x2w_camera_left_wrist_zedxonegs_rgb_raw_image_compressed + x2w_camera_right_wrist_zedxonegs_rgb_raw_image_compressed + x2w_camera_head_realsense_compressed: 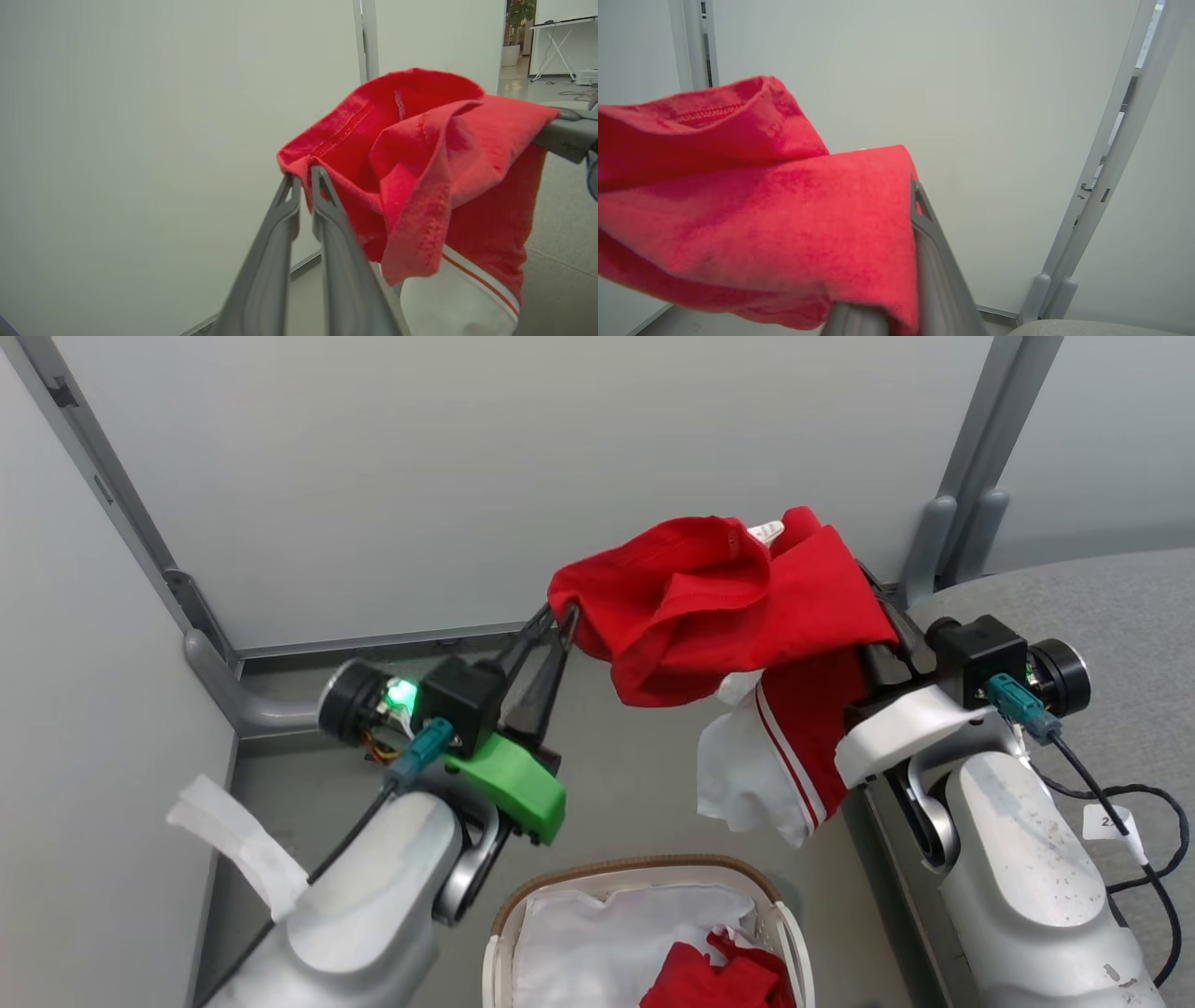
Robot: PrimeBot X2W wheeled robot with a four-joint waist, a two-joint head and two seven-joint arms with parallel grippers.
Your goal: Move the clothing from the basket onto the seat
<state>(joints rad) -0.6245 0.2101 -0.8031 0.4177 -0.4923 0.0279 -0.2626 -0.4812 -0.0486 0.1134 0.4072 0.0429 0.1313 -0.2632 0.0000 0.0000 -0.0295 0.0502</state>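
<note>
Holding the shirt [719, 607] aloft, past the basket's [597, 870] far rim, left of the seat [1102, 607]. Pinching its hem with left gripper [304, 175], nearly closed; right gripper [915, 200] closed under draped cloth. Could slip from that thin pinch, falling short.

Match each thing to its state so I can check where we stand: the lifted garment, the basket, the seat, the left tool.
Things:
1. lifted garment
2. basket
3. seat
4. left tool

States:
A. grey, at the robot's right
B. pinching a red hem
C. holds more red cloth on a white liner
D. hanging in the air, white part dangling

Pairs: 1-D, 2-C, 3-A, 4-B
</note>
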